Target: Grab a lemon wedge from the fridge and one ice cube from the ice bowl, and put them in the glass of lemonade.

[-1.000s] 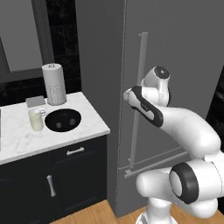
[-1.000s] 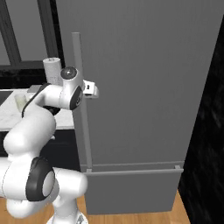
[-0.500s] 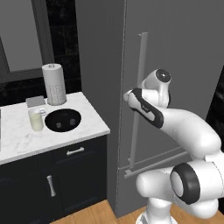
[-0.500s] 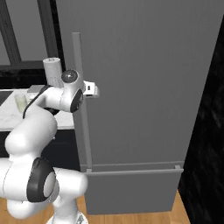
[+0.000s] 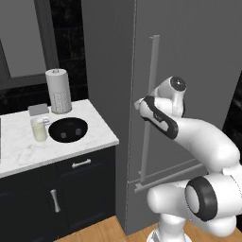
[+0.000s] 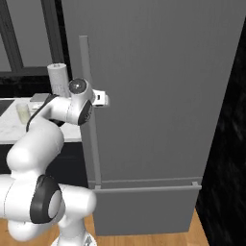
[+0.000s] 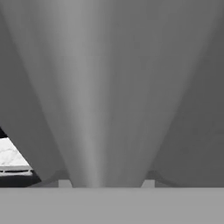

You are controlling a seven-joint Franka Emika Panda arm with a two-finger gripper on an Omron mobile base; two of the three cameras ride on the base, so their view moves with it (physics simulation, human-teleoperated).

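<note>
The gripper is at the fridge bar handle; whether the jaws are clenched I cannot tell

Tall grey fridge in smooth matt metal, long vertical bar handle brushed grey, white marble countertop polished, round black ice bowl glossy, floor light wood.

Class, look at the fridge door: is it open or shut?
Shut. The fridge door lies flush with its front, no shelves showing, and the gripper is at its handle.
</note>
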